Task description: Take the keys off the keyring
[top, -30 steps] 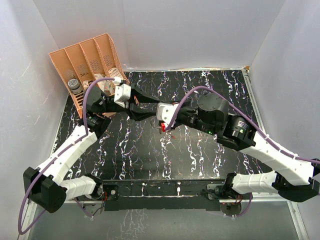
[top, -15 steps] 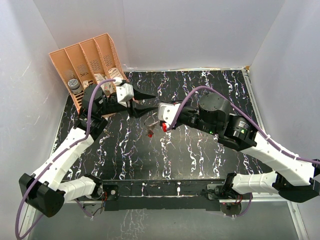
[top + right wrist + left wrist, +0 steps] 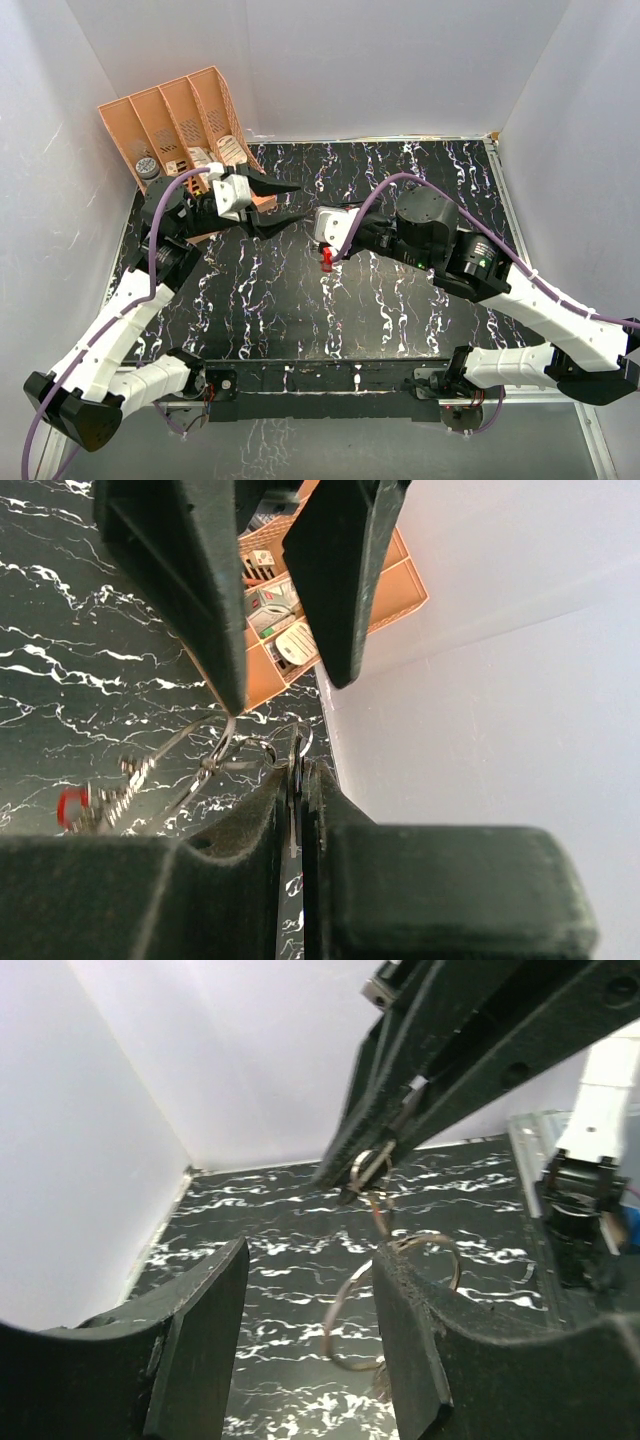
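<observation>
Reaching out over the black marbled table (image 3: 400, 310) from beside the orange organizer (image 3: 170, 120), the left gripper (image 3: 300, 202) in the top view had its two black fingers spread apart with nothing between them. The right gripper (image 3: 318, 238) faced it from the other side, just beside its tips. The red-headed key (image 3: 326, 258) hung just below the right gripper, over the middle of the table. What it hung from was too fine to make out from there.

From the left wrist, the left fingers stood wide and empty in the foreground. Beyond them the right gripper's fingers slanted down from the upper right, pinched together on the keyring (image 3: 372, 1165) at a small silvery loop. Larger wire loops dangled below it, partly hidden behind the left gripper's right-hand finger. Whether they touched that finger could not be told.

From the right wrist, its own fingers were clenched on a thin edge-on strip of metal topped by that small loop. The rest of the bunch trailed off to the left: first wire loops, then the keys (image 3: 125, 770), with the red head blurred at the far end. The left gripper's parted fingers hung above, the tip of one close to a wire loop, with the organizer behind them.
</observation>
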Motion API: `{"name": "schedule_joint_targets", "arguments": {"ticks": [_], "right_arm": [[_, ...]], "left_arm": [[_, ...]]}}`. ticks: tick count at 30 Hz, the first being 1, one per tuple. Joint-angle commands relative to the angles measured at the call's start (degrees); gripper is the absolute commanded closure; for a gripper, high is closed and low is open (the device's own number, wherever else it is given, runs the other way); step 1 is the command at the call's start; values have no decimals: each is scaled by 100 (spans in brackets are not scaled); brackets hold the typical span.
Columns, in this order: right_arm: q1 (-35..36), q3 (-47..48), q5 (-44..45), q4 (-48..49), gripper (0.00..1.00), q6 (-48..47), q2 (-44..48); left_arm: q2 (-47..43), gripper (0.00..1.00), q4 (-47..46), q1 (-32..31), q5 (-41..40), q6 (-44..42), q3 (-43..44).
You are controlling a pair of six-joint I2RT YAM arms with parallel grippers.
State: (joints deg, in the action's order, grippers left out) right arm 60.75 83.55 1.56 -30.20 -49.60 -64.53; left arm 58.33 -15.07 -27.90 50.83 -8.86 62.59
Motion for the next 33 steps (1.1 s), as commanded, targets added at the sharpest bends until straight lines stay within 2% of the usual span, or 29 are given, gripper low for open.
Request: {"name": "schedule_joint_targets", "arguments": {"ticks": [1,12,22,33], "right_arm": [[24,5,-16,535,95,12,160],[22,-23,-92,586,94,38,178],[23,-12,-180,584,94,68,143],[24,3,-206,699,94,2,64]], "left_arm": [[60,48,-99,-22,918,345,168],[32,48,102,-22,934,125,91],[442,50,-1131,-20,1245,950,-114],[583,52,-1468,-22,1327,1247,-247]]}}
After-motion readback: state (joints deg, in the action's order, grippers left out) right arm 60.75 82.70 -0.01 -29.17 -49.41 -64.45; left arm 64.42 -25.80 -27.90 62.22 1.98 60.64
